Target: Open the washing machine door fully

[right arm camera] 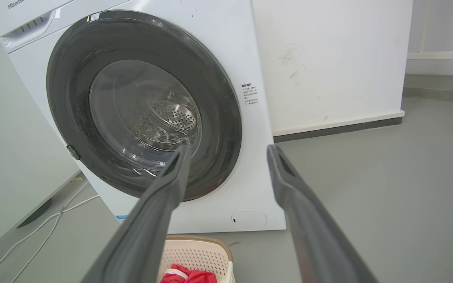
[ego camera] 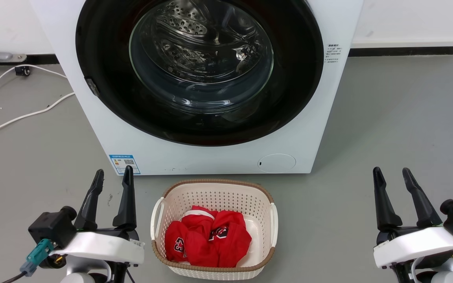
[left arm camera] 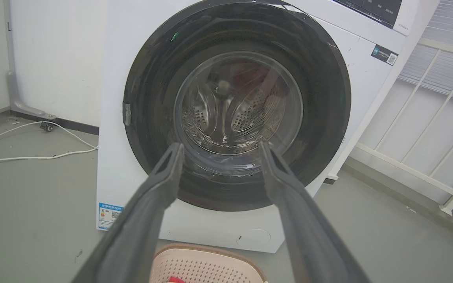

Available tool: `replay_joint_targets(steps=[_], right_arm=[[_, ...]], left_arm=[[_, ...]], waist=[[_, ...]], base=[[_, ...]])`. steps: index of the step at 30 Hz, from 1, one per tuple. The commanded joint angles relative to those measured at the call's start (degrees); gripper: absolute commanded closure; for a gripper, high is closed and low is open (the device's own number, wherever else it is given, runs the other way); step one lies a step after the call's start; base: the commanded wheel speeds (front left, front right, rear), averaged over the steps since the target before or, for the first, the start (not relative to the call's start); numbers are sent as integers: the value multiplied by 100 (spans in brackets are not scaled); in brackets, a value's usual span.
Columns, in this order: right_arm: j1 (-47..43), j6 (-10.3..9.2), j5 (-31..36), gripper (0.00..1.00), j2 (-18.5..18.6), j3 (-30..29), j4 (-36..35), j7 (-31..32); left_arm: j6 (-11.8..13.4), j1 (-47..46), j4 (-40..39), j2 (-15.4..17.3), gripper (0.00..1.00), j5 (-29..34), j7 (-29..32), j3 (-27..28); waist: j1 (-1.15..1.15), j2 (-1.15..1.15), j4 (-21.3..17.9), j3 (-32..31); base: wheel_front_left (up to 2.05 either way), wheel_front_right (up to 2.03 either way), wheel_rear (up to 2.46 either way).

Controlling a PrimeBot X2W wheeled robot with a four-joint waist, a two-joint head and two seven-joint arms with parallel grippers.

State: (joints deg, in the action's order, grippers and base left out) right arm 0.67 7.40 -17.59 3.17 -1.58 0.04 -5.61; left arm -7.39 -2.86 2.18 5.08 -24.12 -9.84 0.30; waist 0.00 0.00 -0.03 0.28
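The washing machine door (ego camera: 297,78) is a large glossy black disc with a clear glass bowl at its centre, lying shut flat against the white machine front (ego camera: 321,129). A small grey latch tab (ego camera: 92,87) sits on its left rim. The door (left arm camera: 321,110) also faces me in the left wrist view, and the door (right arm camera: 69,78) stands at an angle in the right wrist view. My left gripper (ego camera: 113,175) is open at the lower left, well short of the machine. My right gripper (ego camera: 392,173) is open at the lower right, empty.
A white and tan basket (ego camera: 159,214) with red clothes (ego camera: 210,239) stands on the grey floor just in front of the machine, between my arms. White cables (ego camera: 22,116) trail on the floor at the left. A white railing (left arm camera: 427,118) stands to the machine's right.
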Motion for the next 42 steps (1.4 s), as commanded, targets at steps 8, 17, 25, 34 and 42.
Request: replay_joint_targets(steps=[8,17,25,34,42], right_arm=[[-57,11,582,0,-17,13,-118,29],[-71,11,1039,0,-22,47,-171,29],[-108,7,1344,0,-27,67,-183,5],[-132,8,1610,0,-32,98,-164,-46],[-143,8,1844,0,-37,128,-111,-96]], left_arm=[[20,15,-77,52,0,589,-146,-55],[31,40,-103,52,0,1042,-255,-79],[31,66,-118,61,0,1412,-339,-98],[17,94,-98,33,0,1713,-430,-113],[3,101,-72,4,0,1925,-508,-96]], waist=[[0,0,15,6],[0,0,29,13],[0,0,38,22],[0,0,38,23],[0,0,43,24]], base=[[0,0,0],[0,0,0],[0,0,0],[0,0,0],[0,0,0]])
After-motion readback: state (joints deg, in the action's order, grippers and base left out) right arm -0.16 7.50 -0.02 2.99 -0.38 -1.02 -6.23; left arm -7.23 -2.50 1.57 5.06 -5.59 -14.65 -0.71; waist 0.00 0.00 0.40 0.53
